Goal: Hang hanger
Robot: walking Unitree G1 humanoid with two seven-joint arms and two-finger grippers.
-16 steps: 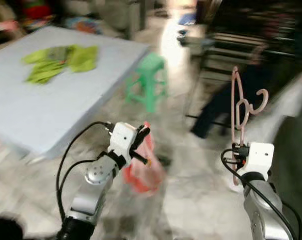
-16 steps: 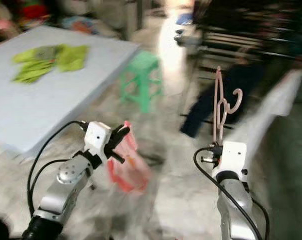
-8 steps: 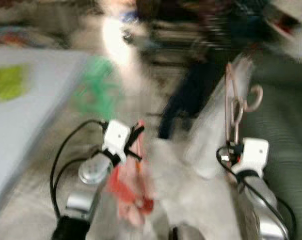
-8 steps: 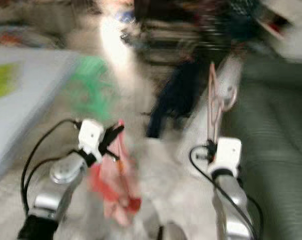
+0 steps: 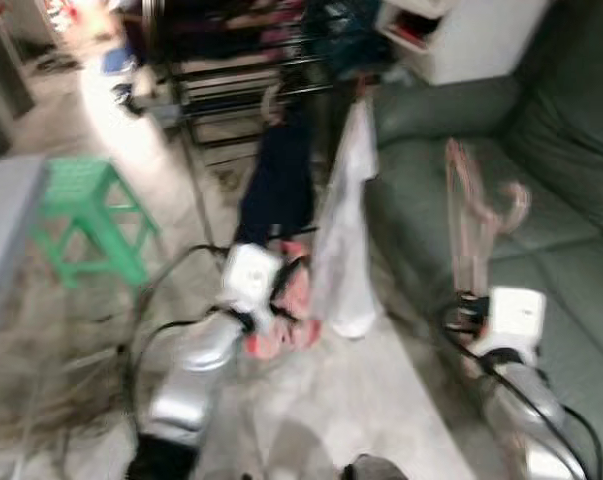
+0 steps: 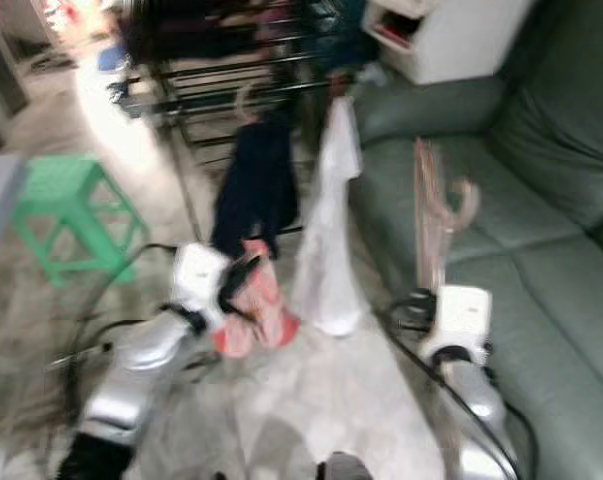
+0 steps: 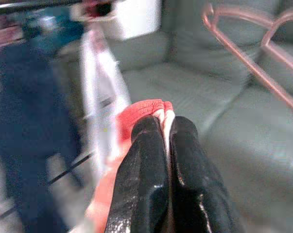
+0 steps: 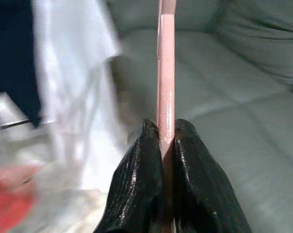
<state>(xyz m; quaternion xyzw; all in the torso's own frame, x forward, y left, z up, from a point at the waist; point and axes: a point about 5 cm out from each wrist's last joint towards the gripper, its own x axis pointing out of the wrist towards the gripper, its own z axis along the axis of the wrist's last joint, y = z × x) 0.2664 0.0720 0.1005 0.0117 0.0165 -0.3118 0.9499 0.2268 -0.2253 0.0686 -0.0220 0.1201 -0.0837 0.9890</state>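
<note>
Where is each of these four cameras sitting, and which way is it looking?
Left eye: on the head, looking down at the rack, sofa, both arms.
Right eye: beside it, same scene; the stool too.
Left wrist: along the left gripper, shut on red cloth, toward the sofa.
Right wrist: along the right gripper, shut on the pink hanger.
Shared: hanger and white garment show in both wrist views.

1 pink hanger (image 5: 474,228) | 1 green stool (image 5: 84,218) | 2 hung garments (image 5: 278,180) (blurred)
</note>
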